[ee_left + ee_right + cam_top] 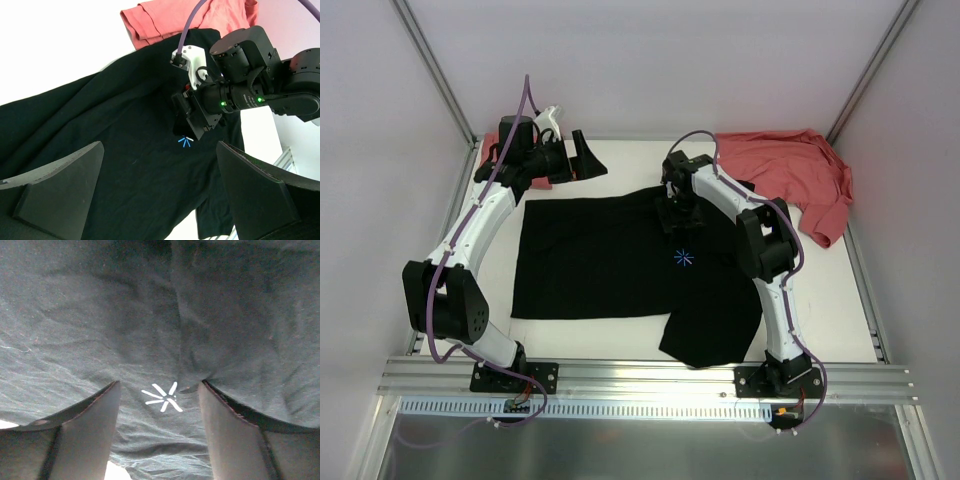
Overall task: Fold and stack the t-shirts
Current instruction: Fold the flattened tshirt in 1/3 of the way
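We are looking down on a white desk (825, 300) that is sitting inside a pale booth. Plain white walls (650, 60) are closing it in at the back and on both sides, and slanted metal posts (432, 68) are running up in the upper corners. An aluminium rail (650, 378) is crossing the bottom of the frame, carrying both arm bases.

The black t-shirt (590, 260) is lying spread across the middle of the desk. Its left part is lying flat, while its right part is rumpled and trailing toward the lower centre. A small light-blue starburst mark (684, 258) is showing just right of centre. The salmon-red t-shirt is lying in a crumpled heap in the upper right, its edge touching the black cloth. A bit of red cloth (508, 190) is also peeking out under the left arm in the upper left.

The left fingers (60, 185) are standing spread wide with nothing between them, hanging over the desk's upper left corner. The right fingers (235, 430) are pressing down on the black t-shirt, parted, with the starburst between them and the cloth puckering at their tips.
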Robot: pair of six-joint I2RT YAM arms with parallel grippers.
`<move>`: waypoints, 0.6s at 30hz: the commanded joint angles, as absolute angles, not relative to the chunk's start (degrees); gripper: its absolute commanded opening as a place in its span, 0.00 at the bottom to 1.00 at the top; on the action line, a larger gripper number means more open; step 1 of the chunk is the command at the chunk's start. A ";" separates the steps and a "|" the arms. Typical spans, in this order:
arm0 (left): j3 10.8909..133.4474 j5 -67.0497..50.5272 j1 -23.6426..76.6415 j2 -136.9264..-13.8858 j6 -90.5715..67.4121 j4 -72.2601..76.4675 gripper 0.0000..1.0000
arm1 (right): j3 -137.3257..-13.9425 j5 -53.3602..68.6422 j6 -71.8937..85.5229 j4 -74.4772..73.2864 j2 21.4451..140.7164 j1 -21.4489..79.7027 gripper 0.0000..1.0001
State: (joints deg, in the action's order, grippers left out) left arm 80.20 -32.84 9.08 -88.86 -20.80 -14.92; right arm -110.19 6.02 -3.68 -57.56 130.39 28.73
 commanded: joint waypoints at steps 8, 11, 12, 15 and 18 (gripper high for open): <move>81.74 -33.93 9.58 -88.77 -20.48 -14.50 0.99 | -107.67 2.64 -4.22 -58.71 129.20 25.58 0.07; 81.83 -33.75 9.67 -88.77 -20.48 -14.59 0.99 | -105.91 2.20 -4.39 -58.19 128.41 24.79 0.01; 81.83 -33.66 9.67 -88.77 -20.39 -14.59 0.99 | -105.56 2.11 -4.31 -58.10 128.15 24.61 0.01; 81.91 -33.40 9.67 -88.86 -20.22 -14.68 0.99 | -103.72 2.02 -4.48 -57.48 126.92 24.08 0.01; 82.09 -33.31 9.67 -88.95 -20.30 -14.76 0.99 | -102.13 2.37 -4.66 -57.57 125.34 23.99 0.00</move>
